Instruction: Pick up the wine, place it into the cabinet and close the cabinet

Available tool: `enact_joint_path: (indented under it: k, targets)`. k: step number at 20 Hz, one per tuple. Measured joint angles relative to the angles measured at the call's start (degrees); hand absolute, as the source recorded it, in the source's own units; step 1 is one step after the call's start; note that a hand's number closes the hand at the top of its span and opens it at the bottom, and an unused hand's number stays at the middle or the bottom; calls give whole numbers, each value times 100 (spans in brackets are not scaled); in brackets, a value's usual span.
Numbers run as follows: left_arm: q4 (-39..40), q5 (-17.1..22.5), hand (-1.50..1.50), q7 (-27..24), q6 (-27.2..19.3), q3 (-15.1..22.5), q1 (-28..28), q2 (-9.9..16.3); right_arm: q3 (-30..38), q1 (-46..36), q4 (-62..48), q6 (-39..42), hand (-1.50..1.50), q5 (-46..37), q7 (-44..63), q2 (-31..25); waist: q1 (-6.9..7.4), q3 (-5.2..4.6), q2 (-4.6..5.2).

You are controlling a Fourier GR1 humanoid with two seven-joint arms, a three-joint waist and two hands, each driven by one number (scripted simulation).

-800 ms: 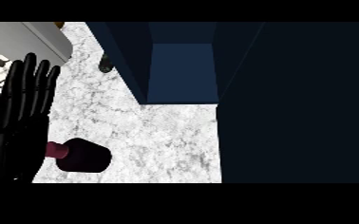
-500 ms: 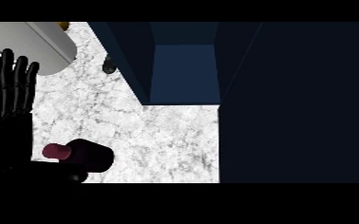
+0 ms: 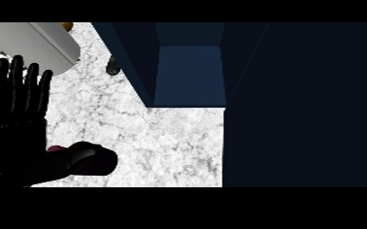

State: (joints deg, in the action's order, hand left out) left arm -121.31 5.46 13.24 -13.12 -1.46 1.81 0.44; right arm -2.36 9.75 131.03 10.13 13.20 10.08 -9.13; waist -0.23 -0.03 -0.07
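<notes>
The left hand (image 3: pixel 25 94) shows at nine o'clock in the head view. Its fingers (image 3: pixel 44 85) are straight and point up. They hold nothing. The hand is moving right, open.

Below it, near seven o'clock, lies the wine (image 3: pixel 90 159). It is a dark bottle on its side on the worktop (image 3: pixel 165 136). A bit of dark red shows at its left end. Part of the black hand covers the bottle's left part.

The worktop is white and grey, like marble. At eleven o'clock sits a big pale thing (image 3: pixel 43 43) with a round corner. A tiny yellow thing (image 3: pixel 67 26) peeks out at its top edge. Just right of it is a small dark thing (image 3: pixel 112 68) on the worktop.

The cabinet (image 3: pixel 188 75) is at twelve o'clock. It is dark blue and stands open. The wine is well apart from it. The right side of the view is very dark.
</notes>
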Motion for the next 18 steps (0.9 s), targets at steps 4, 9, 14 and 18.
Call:
enact_joint_path:
  k: [4,9,14,18]
  targets:
    - [55,-57,-150,11,-295,238,6,-25,167,-46,144,80,-150,271,311,-39,7,1,2]
    - [50,-164,-150,177,-474,298,185,-18,116,74,289,208,-150,192,388,86,7,3,2]
    - [-130,-267,-150,173,-707,610,-9,-24,281,-44,455,206,-150,344,700,98,15,3,2]
    - [-211,-453,-150,205,-890,862,-96,-19,507,-116,445,314,-150,501,825,53,14,4,2]
